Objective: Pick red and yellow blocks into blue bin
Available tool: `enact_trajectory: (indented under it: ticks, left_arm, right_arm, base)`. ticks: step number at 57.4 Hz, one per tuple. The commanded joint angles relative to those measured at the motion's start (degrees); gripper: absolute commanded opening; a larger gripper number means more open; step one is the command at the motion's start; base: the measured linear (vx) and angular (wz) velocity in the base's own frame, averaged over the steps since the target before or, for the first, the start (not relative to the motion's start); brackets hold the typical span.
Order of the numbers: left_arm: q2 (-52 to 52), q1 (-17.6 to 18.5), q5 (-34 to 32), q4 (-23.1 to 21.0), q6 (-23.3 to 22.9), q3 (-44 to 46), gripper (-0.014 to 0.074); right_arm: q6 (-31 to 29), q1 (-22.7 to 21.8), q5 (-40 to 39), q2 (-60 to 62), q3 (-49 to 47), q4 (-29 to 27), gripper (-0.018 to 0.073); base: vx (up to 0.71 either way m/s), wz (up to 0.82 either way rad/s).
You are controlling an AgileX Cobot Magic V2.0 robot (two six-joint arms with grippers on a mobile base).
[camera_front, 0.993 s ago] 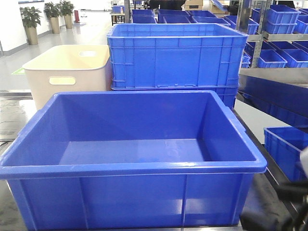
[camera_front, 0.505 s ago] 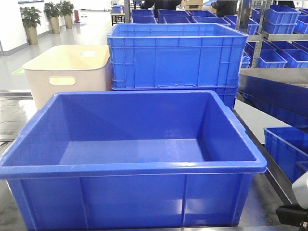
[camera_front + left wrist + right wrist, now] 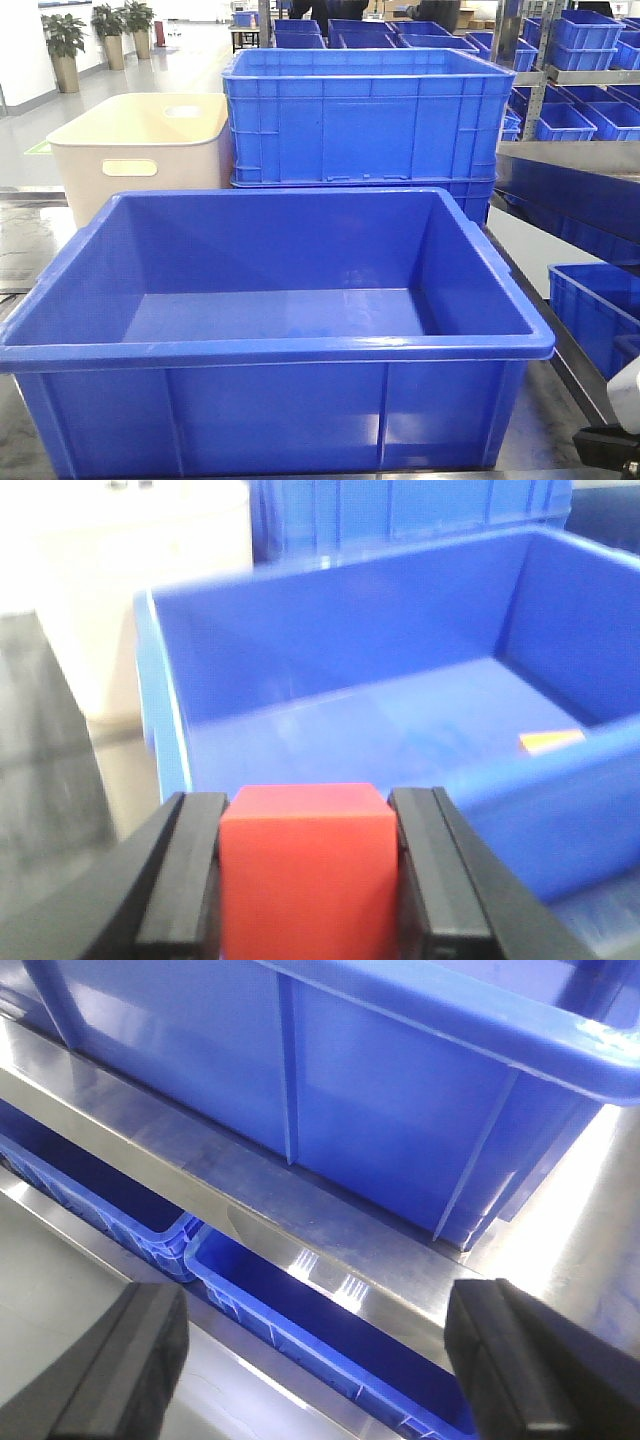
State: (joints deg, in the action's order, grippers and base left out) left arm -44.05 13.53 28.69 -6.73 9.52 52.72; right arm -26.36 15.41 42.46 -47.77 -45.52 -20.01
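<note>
At the left claw, first: your left gripper (image 3: 306, 820) is clamped on the red cube (image 3: 305, 880), both black fingers (image 3: 190, 880) flat against its sides, the cube's top face level. Just beyond the cube comes a corner of the blue bin (image 3: 330, 650), its rim running away to the left and its near wall off to the right. On the bin floor, close to that near wall, lies a small orange-yellow patch (image 3: 551, 741), too blurred for you to tell what it is. Right side: your right gripper (image 3: 320, 1360) stands wide apart with nothing between the fingers, low beside the bin's outer wall, looking down past the edge of the steel table (image 3: 300, 1210) onto the lower blue crates (image 3: 300, 1300) beneath it. From the front view the bin fills the foreground; behind it on the left sits the cream tub (image 3: 140, 150), and behind it on the right the ribbed blue crate (image 3: 365, 115), stacked on another.
</note>
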Motion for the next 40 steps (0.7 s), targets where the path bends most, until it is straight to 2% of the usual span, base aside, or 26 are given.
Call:
enact_trajectory:
  ticks: [1, 11, 16, 27, 40]
  left_arm:
    - [-4.8, 0.1, -2.4, -2.2, 3.6, 6.8, 0.0203]
    - [-17.5, 0.1, -2.4, -10.3, 13.1, 14.8, 0.0205]
    - [-24.9, 0.1, -2.5, -13.3, 15.9, 18.8, 0.0214]
    - [-39.4, 0.1, -1.7, -14.3, 16.0, 27.6, 0.0287]
    - [-48.6, 0.1, 2.9, -15.1, 16.0, 35.2, 0.0526]
  right_arm:
    - [-0.4, 0.0, -4.1, 0.5, -1.6, -0.9, 0.0569]
    - [-0.4, 0.0, -4.2, 0.5, -1.6, -1.2, 0.0569]
    - [-0.4, 0.0, -4.2, 0.5, -1.6, -1.2, 0.0569]
    - [-0.5, 0.0, -4.2, 0.5, -1.6, -1.2, 0.0569]
    - [-0.5, 0.0, -4.3, 0.5, -1.6, -1.2, 0.0569]
  base:
    - [0.0, 0.0]
    - [0.0, 0.0]
    - [0.0, 0.0]
    - [0.0, 0.0]
    - [0.0, 0.0]
